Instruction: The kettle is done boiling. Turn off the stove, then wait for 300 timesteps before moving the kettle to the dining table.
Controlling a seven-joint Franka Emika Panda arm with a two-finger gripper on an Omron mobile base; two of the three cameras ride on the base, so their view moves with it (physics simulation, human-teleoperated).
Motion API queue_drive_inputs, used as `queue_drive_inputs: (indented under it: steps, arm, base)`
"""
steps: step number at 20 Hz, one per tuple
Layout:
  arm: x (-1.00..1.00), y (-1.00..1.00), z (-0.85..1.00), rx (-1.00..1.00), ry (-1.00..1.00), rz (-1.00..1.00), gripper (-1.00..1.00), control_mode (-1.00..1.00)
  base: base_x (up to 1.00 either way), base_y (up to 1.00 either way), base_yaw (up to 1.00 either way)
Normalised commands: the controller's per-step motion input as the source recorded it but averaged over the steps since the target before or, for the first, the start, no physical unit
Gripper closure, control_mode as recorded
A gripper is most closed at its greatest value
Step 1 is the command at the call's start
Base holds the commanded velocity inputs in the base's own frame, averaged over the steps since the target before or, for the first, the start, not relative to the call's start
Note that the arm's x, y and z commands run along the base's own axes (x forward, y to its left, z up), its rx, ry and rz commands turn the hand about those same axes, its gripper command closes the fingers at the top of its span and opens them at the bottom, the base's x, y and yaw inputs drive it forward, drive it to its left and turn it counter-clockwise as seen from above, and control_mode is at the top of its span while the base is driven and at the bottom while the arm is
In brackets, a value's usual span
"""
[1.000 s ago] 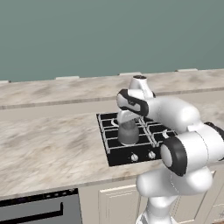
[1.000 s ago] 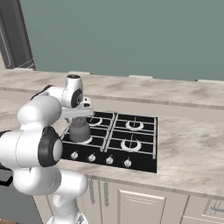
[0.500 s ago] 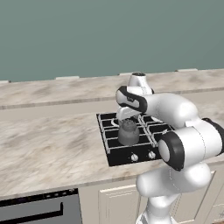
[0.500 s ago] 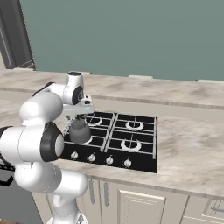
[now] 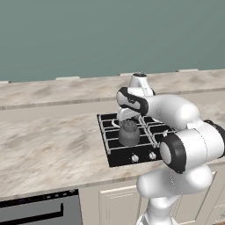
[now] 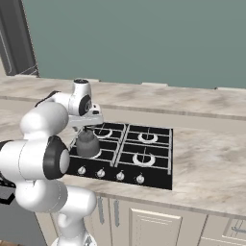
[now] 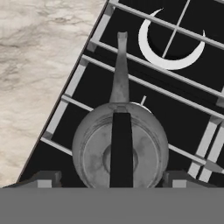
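Note:
The dark grey kettle (image 5: 129, 133) (image 6: 87, 144) stands on the front left burner of the black stove (image 5: 115, 154) (image 6: 156, 181). My gripper (image 5: 128, 121) (image 6: 86, 129) hangs just above it, pointing down. In the hand view the kettle (image 7: 120, 153) lies straight below with its spout pointing up the picture. There the gripper (image 7: 114, 179) is open, one fingertip (image 7: 47, 178) on each side of the arched handle, neither touching it. Silver knobs (image 6: 120, 176) line the stove's front edge. The dining table (image 5: 52, 90) (image 6: 182, 98) is the raised beige slab behind the stove.
Marble counter (image 5: 48, 149) (image 6: 206, 168) spreads on both sides of the stove. The other burners carry white rings (image 7: 168, 52) and grey grates. A black oven front (image 5: 39, 211) sits below the counter on the left. A green wall rises behind the slab.
The hand has risen a little above the kettle, and its fingers flank the handle. The kettle stays on its burner.

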Motion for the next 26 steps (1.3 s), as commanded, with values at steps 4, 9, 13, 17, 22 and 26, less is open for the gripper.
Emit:
queue_drive_inputs:
  steps: [4,9,13,17,22,26]
  arm:
    - [0.0,0.02,0.0,0.0,-0.02,0.0,1.0,-1.0]
    - [0.0,0.0,0.0,0.0,0.0,0.0,1.0,-1.0]
    - [0.0,0.03,0.0,-0.01,0.0,0.0,1.0,-1.0]
    - [-0.03,0.0,0.13,0.0,0.0,0.0,1.0,-1.0]
    - [-0.17,-0.03,0.59,0.01,0.0,0.0,1.0,-1.0]
    - [-0.13,-0.11,0.67,0.02,0.0,0.0,1.0,-1.0]
  base:
    - [0.0,0.0,0.0]
    - [0.0,0.0,0.0]
    - [0.0,0.0,0.0]
    - [0.0,0.0,0.0]
    - [0.0,0.0,0.0]
    - [0.0,0.0,0.0]
